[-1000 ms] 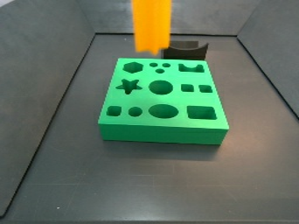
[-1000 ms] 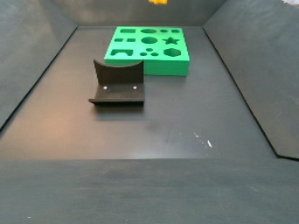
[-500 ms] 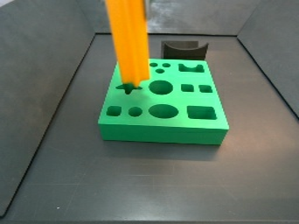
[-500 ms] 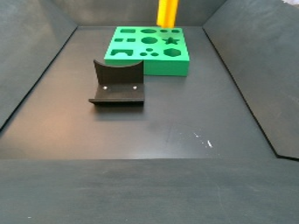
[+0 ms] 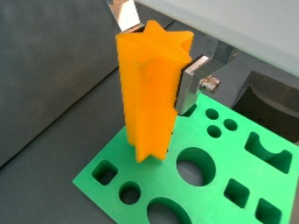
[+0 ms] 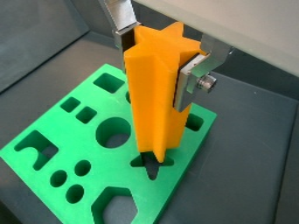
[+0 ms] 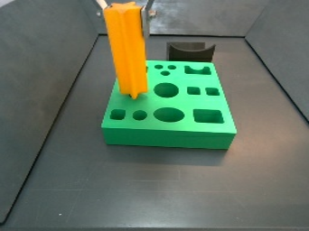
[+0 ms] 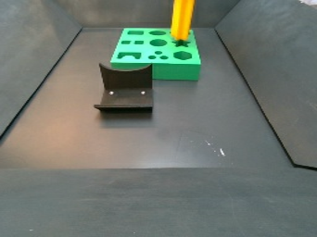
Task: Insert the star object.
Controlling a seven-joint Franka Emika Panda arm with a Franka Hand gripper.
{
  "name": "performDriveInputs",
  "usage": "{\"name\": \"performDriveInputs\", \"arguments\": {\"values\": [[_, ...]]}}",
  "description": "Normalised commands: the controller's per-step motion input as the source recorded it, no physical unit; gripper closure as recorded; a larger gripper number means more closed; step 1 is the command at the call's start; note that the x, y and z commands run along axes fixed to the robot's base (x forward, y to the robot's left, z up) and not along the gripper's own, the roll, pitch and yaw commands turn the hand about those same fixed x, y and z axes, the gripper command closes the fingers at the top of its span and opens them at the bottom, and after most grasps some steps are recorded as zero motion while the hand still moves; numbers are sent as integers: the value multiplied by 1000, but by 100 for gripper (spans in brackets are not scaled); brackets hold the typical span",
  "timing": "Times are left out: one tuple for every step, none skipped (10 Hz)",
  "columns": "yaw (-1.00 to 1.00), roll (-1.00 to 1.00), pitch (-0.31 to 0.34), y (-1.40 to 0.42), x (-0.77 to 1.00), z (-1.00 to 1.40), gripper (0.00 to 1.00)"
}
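The star object (image 7: 126,50) is a tall orange ridged peg, held nearly upright. My gripper (image 7: 126,5) is shut on its upper end. In both wrist views the silver fingers (image 6: 193,79) clamp the peg (image 6: 158,96) from two sides (image 5: 193,79). The green block (image 7: 169,133) has several shaped holes. The peg's lower end meets the star hole (image 6: 152,164) near the block's edge, and how deep it sits I cannot tell. In a side view the peg (image 8: 183,18) stands over the block (image 8: 161,72).
The dark fixture (image 8: 124,88) stands on the floor in front of the block in a side view, and behind the block in a side view (image 7: 191,50). Dark walls enclose the floor on both sides.
The peg has come down and stands straighter. Its lower end has gone from above the block to the star hole, and the gripper has come into a side view at the top.
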Motion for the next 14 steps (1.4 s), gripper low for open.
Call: {"name": "performDriveInputs", "arguments": {"values": [[-163,26,54,126,0,-260,100],[-80,46,66,126,0,-246,100],[-29,77,94,134,14,-257,100],[-69,77,111,140,46,-257,100],[-54,94,123,143,46,-254,100],[-49,97,136,140,106,-254,100],[-54,66,124,114,166,-254,100],[-123,37,131,83,291,-263,100],[-183,14,127,57,320,-269,100],[-209,0,100,43,214,-246,100],[-229,0,83,23,160,-246,100],[-274,0,60,0,97,-269,100],[-326,26,50,0,0,-311,100],[-366,0,30,0,0,-343,100]]}}
